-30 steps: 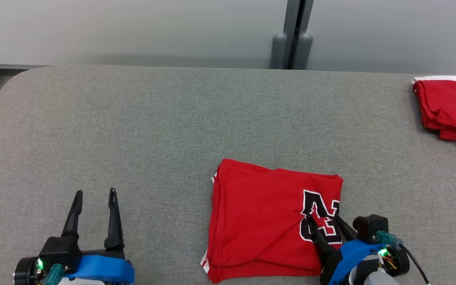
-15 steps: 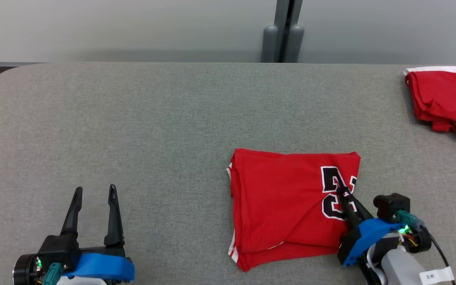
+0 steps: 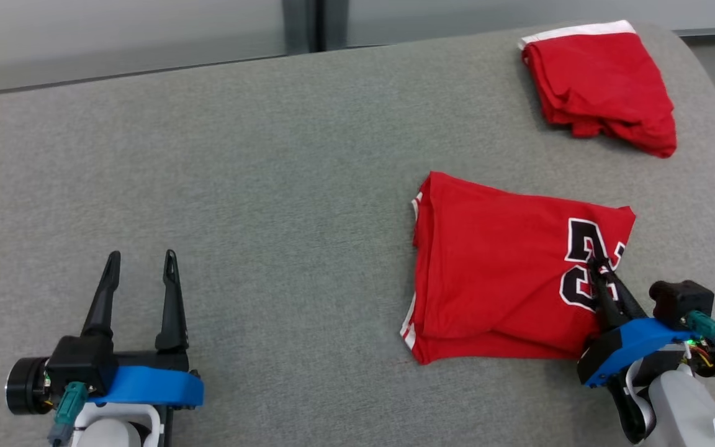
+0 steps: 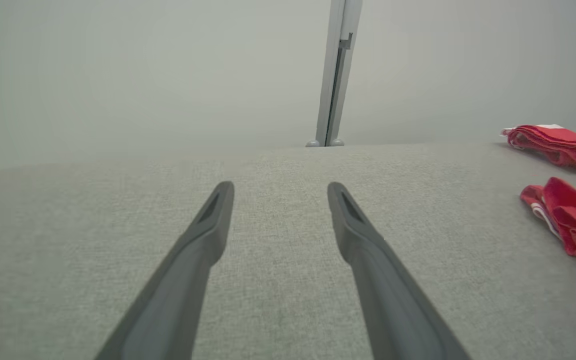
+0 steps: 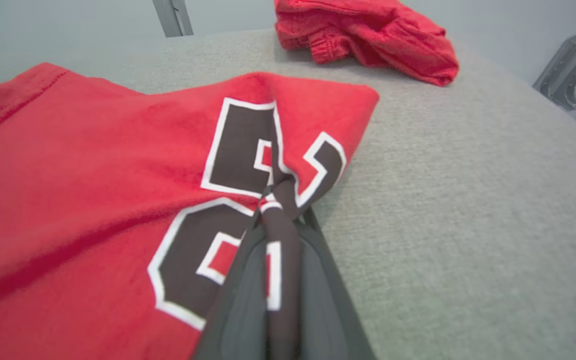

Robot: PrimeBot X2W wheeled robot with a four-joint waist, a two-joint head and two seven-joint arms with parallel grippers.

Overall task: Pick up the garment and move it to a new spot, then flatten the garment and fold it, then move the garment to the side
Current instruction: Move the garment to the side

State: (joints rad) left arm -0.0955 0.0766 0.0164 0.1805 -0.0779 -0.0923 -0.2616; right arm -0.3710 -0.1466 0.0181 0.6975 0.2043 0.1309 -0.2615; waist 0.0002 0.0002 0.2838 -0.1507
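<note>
Red garment (image 3: 494, 267) folded, blk/wht no. bunched where R hand (image 3: 597, 267) pinches it shut; L hand (image 3: 141, 255) spread wide, empty.

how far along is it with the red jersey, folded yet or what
Done: the red jersey lies folded in a neat rectangle on the grey table. In hand: the right gripper is shut on a pinch of cloth at the black number, while the left gripper sits open and apart. Left: carry it to the side, perhaps near the other red garment at the far right corner, and release.
</note>
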